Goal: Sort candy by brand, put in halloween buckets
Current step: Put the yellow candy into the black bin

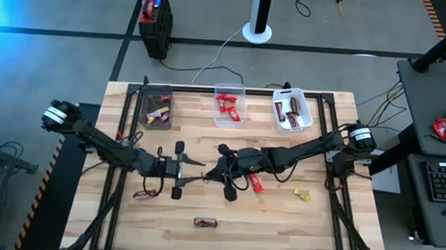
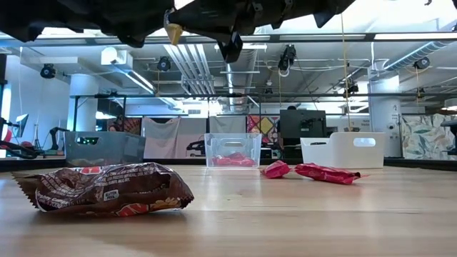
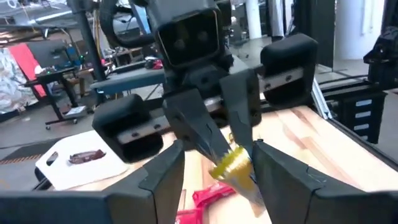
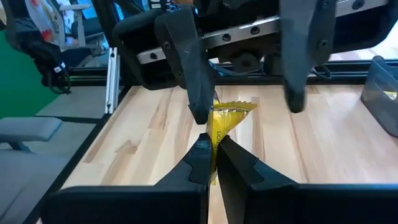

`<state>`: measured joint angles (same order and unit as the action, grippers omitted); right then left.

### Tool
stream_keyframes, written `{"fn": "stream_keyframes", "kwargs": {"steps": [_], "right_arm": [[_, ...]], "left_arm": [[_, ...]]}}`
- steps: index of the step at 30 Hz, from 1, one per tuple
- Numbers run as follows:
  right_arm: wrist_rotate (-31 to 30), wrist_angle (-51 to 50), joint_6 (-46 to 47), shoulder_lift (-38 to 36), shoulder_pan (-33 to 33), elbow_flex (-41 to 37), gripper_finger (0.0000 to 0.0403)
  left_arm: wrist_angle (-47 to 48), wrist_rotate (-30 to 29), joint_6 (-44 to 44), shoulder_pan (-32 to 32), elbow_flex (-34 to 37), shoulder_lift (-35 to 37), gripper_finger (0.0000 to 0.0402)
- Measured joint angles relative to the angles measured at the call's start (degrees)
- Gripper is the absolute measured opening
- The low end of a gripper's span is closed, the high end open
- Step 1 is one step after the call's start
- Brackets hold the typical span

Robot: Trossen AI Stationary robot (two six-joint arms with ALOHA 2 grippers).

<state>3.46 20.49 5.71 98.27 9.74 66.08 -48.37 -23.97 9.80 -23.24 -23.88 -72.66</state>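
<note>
Above the table's middle my two grippers meet tip to tip. My right gripper (image 4: 213,142) is shut on a small yellow candy (image 4: 225,115), which also shows in the low view as the yellow candy (image 2: 173,33). My left gripper (image 3: 217,149) faces it, open, one finger on each side of that candy (image 3: 229,165). Three buckets stand along the far edge: dark grey (image 1: 157,106), clear (image 1: 228,106) with red bars, white (image 1: 292,112) with brown bars. Loose candy lies flat on the table: a red bar (image 1: 256,183), a yellow piece (image 1: 302,194), a brown bar (image 1: 205,223). My right gripper pinches the near end of the yellow candy's wrapper (image 4: 214,134) between its two fingers, coming level from the table's right side. The candy's free end sticks out past the fingertips, lifted clear of the table. My left gripper has one finger (image 4: 198,102) right beside the candy; I cannot tell whether it touches.
Another candy (image 1: 147,194) lies under my left arm. A black-and-red box (image 1: 156,13) stands on the floor beyond the far edge. In the low view a brown wrapper (image 2: 107,189) lies close at the near left.
</note>
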Motion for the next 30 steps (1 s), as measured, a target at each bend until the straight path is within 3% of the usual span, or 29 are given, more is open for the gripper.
{"fn": "stream_keyframes", "kwargs": {"steps": [7,17,23,30], "right_arm": [[-0.01,-0.02,-0.53,-0.01,0.00,0.00,0.0013],[-0.01,-0.61,-0.39,-0.01,-0.02,-0.02,0.0013],[-0.06,-0.59,2.15,-0.01,-0.02,-0.02,0.0018],[-0.91,-0.51,4.05,-0.48,-0.66,0.20,0.0086]], "left_arm": [[0.38,1.14,-0.22,0.02,0.26,-0.09,0.0138],[1.20,1.46,0.33,0.04,0.31,-0.09,0.0010],[1.19,1.35,0.69,0.07,0.31,-0.09,0.0002],[1.31,-0.04,1.52,0.60,0.31,0.81,0.0001]]}}
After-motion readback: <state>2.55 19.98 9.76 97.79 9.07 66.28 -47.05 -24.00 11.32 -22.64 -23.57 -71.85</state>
